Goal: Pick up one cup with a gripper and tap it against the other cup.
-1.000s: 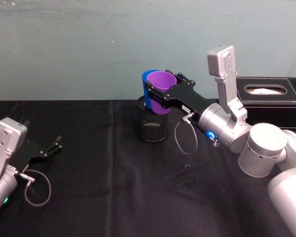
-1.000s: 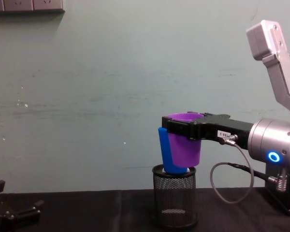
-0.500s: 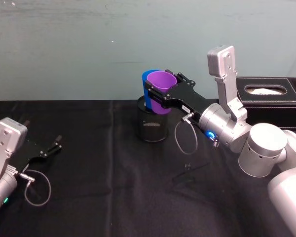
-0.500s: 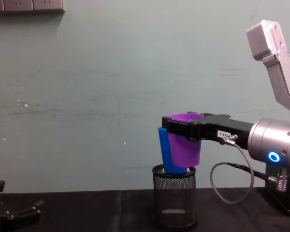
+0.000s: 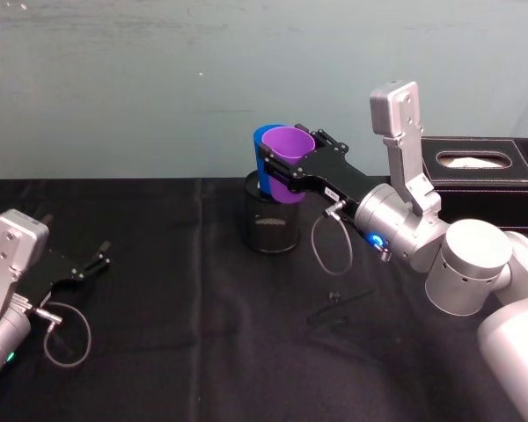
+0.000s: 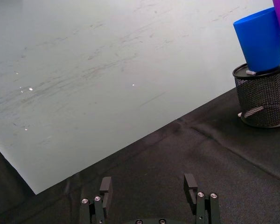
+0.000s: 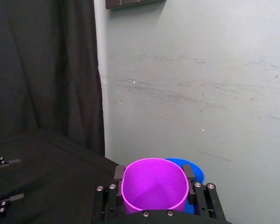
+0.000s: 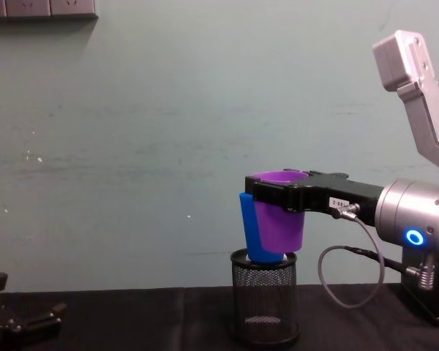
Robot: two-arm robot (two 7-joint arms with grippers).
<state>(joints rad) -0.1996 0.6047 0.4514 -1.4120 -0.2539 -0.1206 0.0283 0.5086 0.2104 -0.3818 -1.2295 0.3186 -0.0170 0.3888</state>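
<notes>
right gripper (image 8: 263, 194): I see flat black fingers clamped on the purple cup (image 8: 278, 223), a smooth plastic taper, held above the mesh holder (image 8: 263, 296).
left gripper (image 6: 148, 183): spread wide, empty, well left of mesh holder.
mesh holder: black wire cylinder.
blue cup (image 6: 259, 39): smooth taper, base on top of mesh holder, just beside purple cup.

right gripper (image 5: 290, 154) raised, clamped; left gripper (image 5: 99, 256) low, spread.

Over the mesh pen holder (image 8: 263, 303), the purple cup (image 8: 279, 223) covers most of the blue cup (image 8: 247, 234); only a strip shows, its base resting on top of the holder. Whether the two walls touch, I can't tell. The fingers of the right gripper (image 7: 154, 173) mask the purple cup's sides.
</notes>
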